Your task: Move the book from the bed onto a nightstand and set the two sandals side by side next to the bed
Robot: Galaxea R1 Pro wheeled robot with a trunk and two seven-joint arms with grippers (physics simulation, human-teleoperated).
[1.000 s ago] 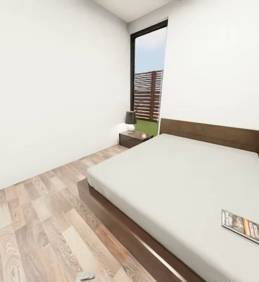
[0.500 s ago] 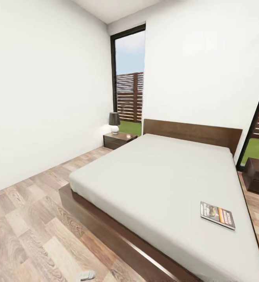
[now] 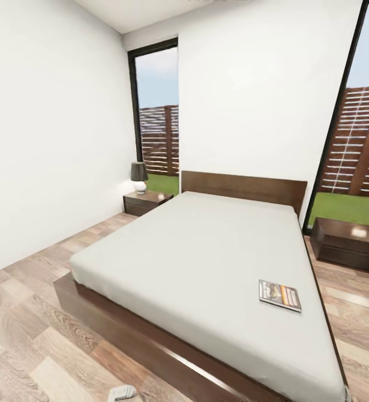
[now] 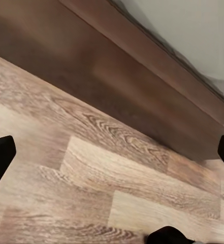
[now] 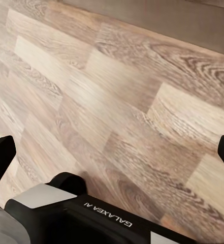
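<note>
The bedroom's wood-plank floor (image 3: 28, 312) ran up to white walls and two tall dark-framed windows. The bed (image 3: 206, 262) took up most of it, white mattress on a dark brown frame, headboard against the far wall between the windows. A nightstand (image 3: 145, 202) sat by each side of the headboard, the left one carrying a dark-shaded lamp (image 3: 139, 177), the right nightstand (image 3: 346, 243) near the other window. The book (image 3: 279, 295) lay flat on the mattress close to its right edge. The left gripper (image 4: 112, 150) and right gripper (image 5: 112, 152) both hung spread wide over bare floor, holding nothing.
</note>
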